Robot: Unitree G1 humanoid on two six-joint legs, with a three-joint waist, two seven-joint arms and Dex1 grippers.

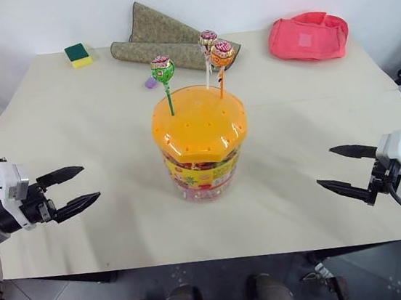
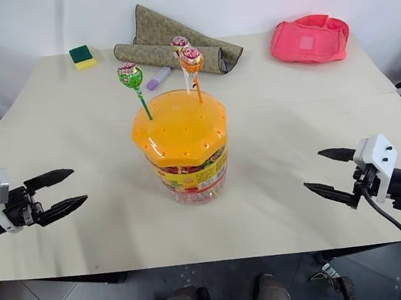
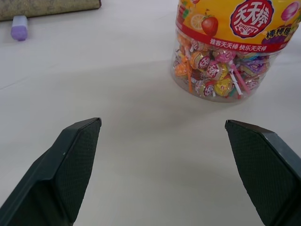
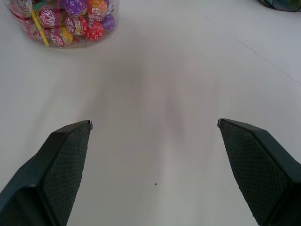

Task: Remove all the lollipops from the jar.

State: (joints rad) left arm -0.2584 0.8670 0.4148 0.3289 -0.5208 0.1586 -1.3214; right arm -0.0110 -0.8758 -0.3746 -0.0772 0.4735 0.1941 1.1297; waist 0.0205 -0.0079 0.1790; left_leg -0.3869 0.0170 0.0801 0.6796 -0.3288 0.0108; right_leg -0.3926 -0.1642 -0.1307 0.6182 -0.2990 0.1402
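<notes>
The jar [image 1: 201, 146], a clear tub with a domed orange lid full of small holes, stands upright mid-table, wrapped sweets showing through its wall [image 3: 221, 70]. Three lollipops stick upright out of the lid: a green one [image 1: 163, 70] toward the left, an orange one [image 1: 222, 52] and a pinkish one [image 1: 208, 39] on a white stick at the back right. My left gripper [image 1: 91, 182] hovers open well left of the jar, pointing at it, nothing between its fingers. On the opposite side my right gripper [image 1: 324, 167] is open and empty too, well apart from the jar.
At the table's back lie a green-and-yellow sponge [image 1: 78, 54], a rolled patterned cloth [image 1: 165, 41] and a pink bag [image 1: 309, 36]. A small purple marker [image 1: 150, 83] rests behind the jar. The table's front edge [image 1: 199, 258] runs close below both grippers.
</notes>
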